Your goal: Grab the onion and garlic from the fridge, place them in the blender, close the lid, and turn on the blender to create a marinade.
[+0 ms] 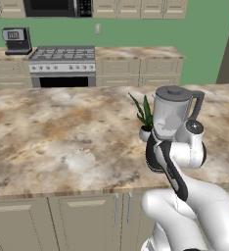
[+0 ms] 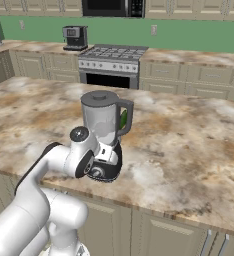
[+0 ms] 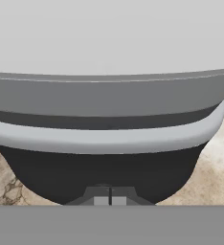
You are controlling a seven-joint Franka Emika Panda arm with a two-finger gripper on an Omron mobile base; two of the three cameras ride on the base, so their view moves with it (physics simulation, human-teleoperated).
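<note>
You've got the arm folded low in front of the blender point(image 1: 171, 115), elbow bent and the white forearm reaching in toward its rounded black base point(image 2: 105, 167). In the right base view the wrist sits just left of that base, hand turned in against it. From the left base view, the arm's dark joint covers the base's lower left side, and the clear jar rises right behind the wrist.

Your gripper point(image 3: 110, 197) is clenched — in the hand view the two small tips stand pressed together with nothing between them, right up against the black base, which swells wide across the picture with a pale grey band above it. Whether the tips actually touch the base's front, you can't tell from here; they are at least just beside it.

The lid point(image 2: 99, 96) is on the jar, sitting flat across its top, central bump up. The jar's side handle points away from the arm, toward the right in both base views. What lies inside the jar is not clear through the greyish wall.

Just behind the blender stands a small potted plant point(image 1: 144, 115), its green leaves poking out to the blender's left in the left base view. The blender rests on the marbled island counter point(image 1: 62, 137), near its front edge. Well behind it, across the aisle — the stove point(image 2: 111, 62), and a black coffee machine point(image 2: 75, 37) on the far counter to the stove's left.
</note>
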